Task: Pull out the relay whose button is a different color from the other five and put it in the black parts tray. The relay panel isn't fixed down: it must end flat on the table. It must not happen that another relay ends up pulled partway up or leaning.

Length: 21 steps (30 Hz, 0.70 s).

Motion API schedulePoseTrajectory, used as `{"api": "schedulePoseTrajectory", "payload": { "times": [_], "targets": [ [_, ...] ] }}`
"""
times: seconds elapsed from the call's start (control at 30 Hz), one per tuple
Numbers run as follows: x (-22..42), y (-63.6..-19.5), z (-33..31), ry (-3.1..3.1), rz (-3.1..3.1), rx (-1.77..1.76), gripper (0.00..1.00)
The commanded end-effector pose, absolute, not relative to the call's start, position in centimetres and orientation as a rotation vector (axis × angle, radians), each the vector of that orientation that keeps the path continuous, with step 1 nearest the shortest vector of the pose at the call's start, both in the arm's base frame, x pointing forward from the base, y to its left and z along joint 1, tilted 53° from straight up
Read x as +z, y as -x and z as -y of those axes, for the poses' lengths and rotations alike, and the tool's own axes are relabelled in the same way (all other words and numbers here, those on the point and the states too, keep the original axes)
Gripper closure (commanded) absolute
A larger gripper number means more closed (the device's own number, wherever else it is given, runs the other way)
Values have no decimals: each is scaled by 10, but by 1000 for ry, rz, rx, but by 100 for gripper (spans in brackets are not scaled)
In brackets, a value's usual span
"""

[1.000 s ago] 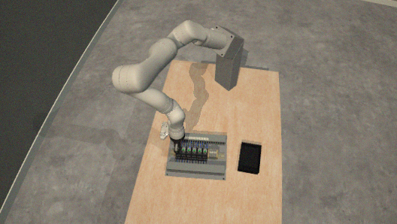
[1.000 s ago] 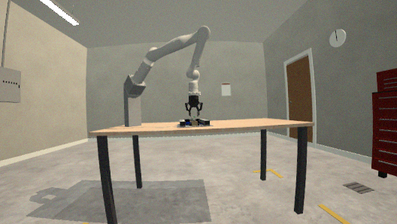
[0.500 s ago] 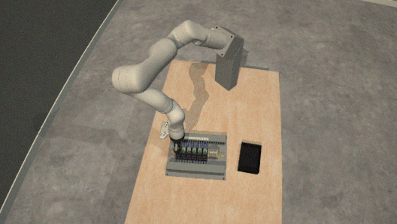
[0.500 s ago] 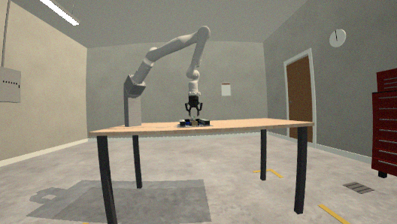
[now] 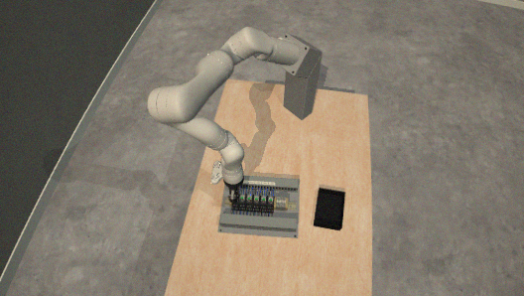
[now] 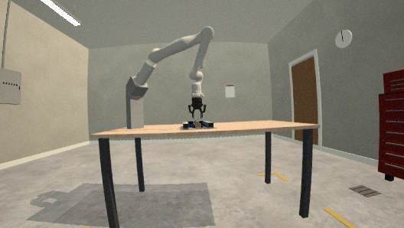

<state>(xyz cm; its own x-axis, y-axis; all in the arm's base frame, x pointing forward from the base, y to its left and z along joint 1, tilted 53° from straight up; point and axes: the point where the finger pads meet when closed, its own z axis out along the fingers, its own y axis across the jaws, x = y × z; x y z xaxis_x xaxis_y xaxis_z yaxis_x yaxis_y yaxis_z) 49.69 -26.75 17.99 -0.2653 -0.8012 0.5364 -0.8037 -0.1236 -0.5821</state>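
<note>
The grey relay panel (image 5: 259, 226) (image 6: 208, 124) lies flat on the wooden table (image 5: 298, 129) (image 6: 245, 128). A row of black relays (image 5: 256, 201) crosses its middle; those I can see have green buttons. My gripper (image 5: 231, 195) (image 6: 197, 115) hangs partly open just above the left end of the row, fingers pointing down, with nothing between them. It hides the leftmost relay in the top view, so I cannot tell that button's colour. The black parts tray (image 5: 329, 209) lies to the right of the panel with nothing in it.
The robot's grey pedestal (image 5: 303, 89) (image 6: 135, 111) stands at the far end of the table, and the arm arches over the table's left side. A pale cylindrical part (image 5: 282, 203) sits on the panel at the right end of the relay row.
</note>
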Motion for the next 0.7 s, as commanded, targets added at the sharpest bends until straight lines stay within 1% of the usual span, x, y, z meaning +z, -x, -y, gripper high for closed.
{"api": "schedulePoseTrajectory", "payload": {
  "times": [0.0,0.67],
  "targets": [
    [182,-500,268,-1899,2078,1396,39],
    [184,-499,271,-1899,2078,1396,39]
  ]
}}
